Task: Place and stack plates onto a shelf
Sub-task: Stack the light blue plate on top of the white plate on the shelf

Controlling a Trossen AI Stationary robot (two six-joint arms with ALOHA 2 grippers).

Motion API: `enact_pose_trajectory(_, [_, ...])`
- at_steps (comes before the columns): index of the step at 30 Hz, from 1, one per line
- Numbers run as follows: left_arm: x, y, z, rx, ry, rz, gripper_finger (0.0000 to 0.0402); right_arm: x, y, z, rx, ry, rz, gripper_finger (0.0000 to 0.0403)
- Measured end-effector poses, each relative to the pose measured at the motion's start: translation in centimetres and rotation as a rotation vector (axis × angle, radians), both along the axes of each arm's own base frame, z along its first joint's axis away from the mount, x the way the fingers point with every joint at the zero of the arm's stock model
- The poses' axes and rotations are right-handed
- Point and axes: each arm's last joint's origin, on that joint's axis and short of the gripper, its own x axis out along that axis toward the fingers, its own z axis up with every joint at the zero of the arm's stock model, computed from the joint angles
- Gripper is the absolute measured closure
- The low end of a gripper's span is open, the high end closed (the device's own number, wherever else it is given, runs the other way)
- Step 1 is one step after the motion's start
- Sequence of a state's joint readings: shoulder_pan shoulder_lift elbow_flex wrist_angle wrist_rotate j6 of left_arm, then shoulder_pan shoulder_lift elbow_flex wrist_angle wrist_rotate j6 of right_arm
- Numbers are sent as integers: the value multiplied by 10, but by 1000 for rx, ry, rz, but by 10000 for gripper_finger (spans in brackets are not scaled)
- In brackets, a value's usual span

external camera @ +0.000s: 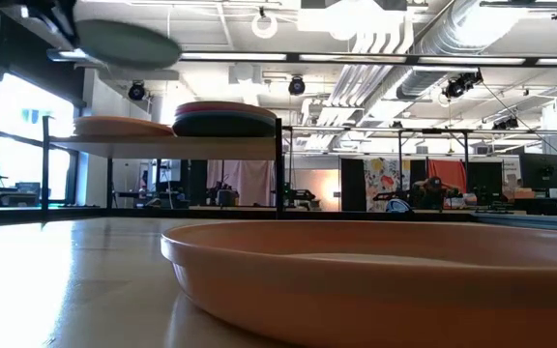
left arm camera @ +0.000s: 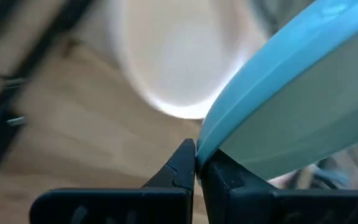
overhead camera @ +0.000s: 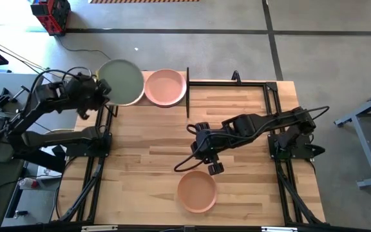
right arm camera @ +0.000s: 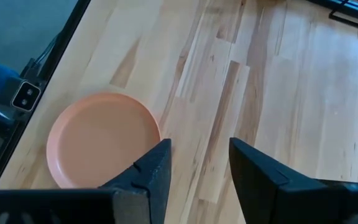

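A sage green plate (overhead camera: 122, 82) hangs over the left half of the shelf (external camera: 162, 146), with my left gripper (overhead camera: 100, 91) shut on it. On the shelf sit a pale plate (external camera: 124, 127) on the left and a stack topped by a pink plate (overhead camera: 166, 87) on the right. A peach-orange plate (overhead camera: 196, 191) lies flat on the tabletop near the front edge. My right gripper (right arm camera: 197, 163) stands open above the table, just beyond that plate, with nothing between its fingers. My left gripper pinches the green plate's rim (left arm camera: 205, 144) between its two fingers, on the side toward the table's left. The fingers slant downward from the left. The plate is lifted clear above the shelf's left plate and sits slightly tilted.
A black metal frame (overhead camera: 269, 87) runs around the tabletop, and a black shelf post (overhead camera: 188, 90) stands beside the pink plate. Bare wood (overhead camera: 147, 148) lies between the shelf and the peach-orange plate. Cables hang from my right arm (overhead camera: 192, 158).
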State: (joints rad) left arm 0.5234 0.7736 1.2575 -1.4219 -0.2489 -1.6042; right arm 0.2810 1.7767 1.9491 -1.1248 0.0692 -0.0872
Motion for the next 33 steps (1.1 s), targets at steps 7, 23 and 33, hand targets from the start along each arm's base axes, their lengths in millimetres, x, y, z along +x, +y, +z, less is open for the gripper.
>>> enact_pose_trajectory(7, [-11, -2, -6, -102, 40, 152, 398, 0, 0, 0, -1, 4, 0, 265])
enact_pose_trajectory(23, [13, 21, -11, -151, 91, 196, 397, -3, -1, -3, -12, 43, 0, 265])
enact_pose_trajectory(33, [22, 39, -18, -121, 221, 246, 397, -7, -2, -5, 7, 93, -49, 265])
